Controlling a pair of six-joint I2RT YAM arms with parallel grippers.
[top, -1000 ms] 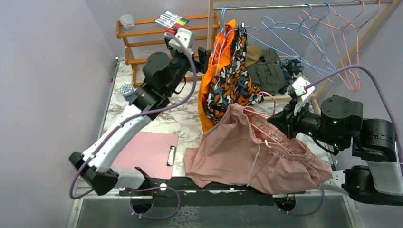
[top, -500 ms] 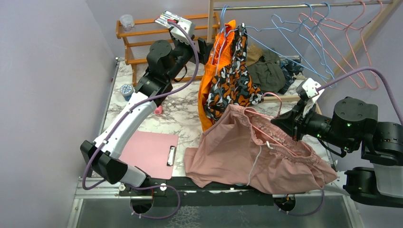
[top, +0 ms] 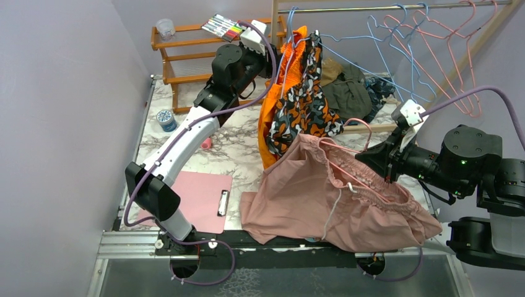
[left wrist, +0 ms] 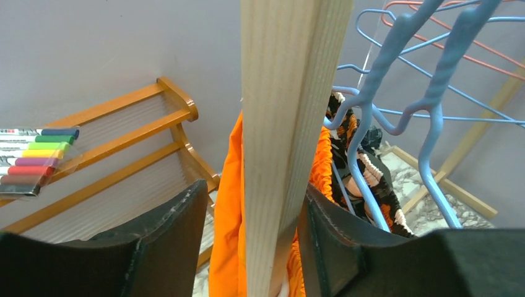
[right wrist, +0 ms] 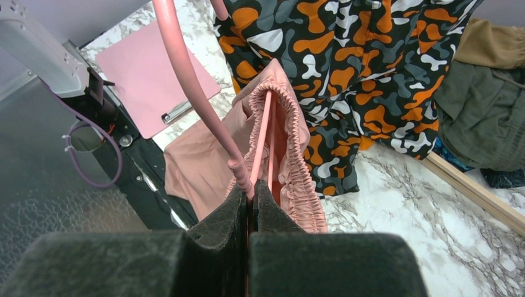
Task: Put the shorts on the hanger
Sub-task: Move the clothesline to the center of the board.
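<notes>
The dusty-pink shorts point(top: 322, 198) hang by their gathered waistband point(right wrist: 291, 142) from the pink wire hanger point(right wrist: 186, 74), with their lower part resting on the table's front edge. The hanger's hook point(top: 369, 131) points up. My right gripper point(right wrist: 252, 185) is shut on the hanger's neck, right of the shorts point(top: 385, 173). My left gripper point(left wrist: 255, 185) is up at the back, jaws either side of the rack's wooden post point(left wrist: 285, 93). The right finger is against the post. The left finger stands off it with a gap.
An orange garment point(top: 272, 117) and a camouflage garment point(top: 306, 105) hang on blue hangers beside the post. Empty blue point(top: 371, 49) and pink hangers point(top: 446, 55) hang on the rail. A wooden shelf point(top: 186, 43) holds markers point(top: 224, 26). A pink clipboard point(top: 189, 198) lies front left; dark clothes point(top: 350, 90) are piled behind.
My left arm has swung down and right to the rack post, its jaws narrowing. My right gripper has drifted right and slightly up, carrying the hanger and shorts.
</notes>
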